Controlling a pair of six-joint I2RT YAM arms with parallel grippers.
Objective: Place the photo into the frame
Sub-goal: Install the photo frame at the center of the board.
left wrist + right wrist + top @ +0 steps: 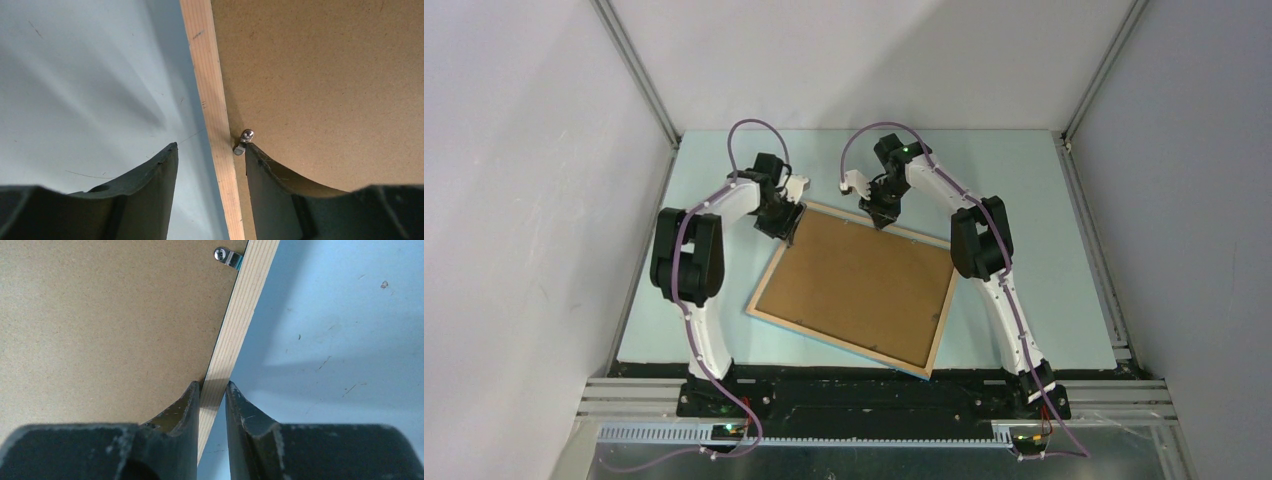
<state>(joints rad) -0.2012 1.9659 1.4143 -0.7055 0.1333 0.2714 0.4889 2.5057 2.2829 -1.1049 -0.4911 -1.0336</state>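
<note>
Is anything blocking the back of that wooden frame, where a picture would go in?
Yes. The backing board fills the frame, pinned by metal clips. The left gripper straddles the rim beside one clip; the right gripper pinches the rim. No photo shows.

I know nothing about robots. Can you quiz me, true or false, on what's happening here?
1. The light-wood rectangular picture frame lies back-up on the pale blue table, its brown backing board showing. True.
2. The right hand pinches the frame's wooden edge. True.
3. The left hand hangs far from the frame. False: its fingers straddle the frame's edge, one beside a small metal clip.
4. A balloon photo lies beside the frame. False: no photo shows.
</note>
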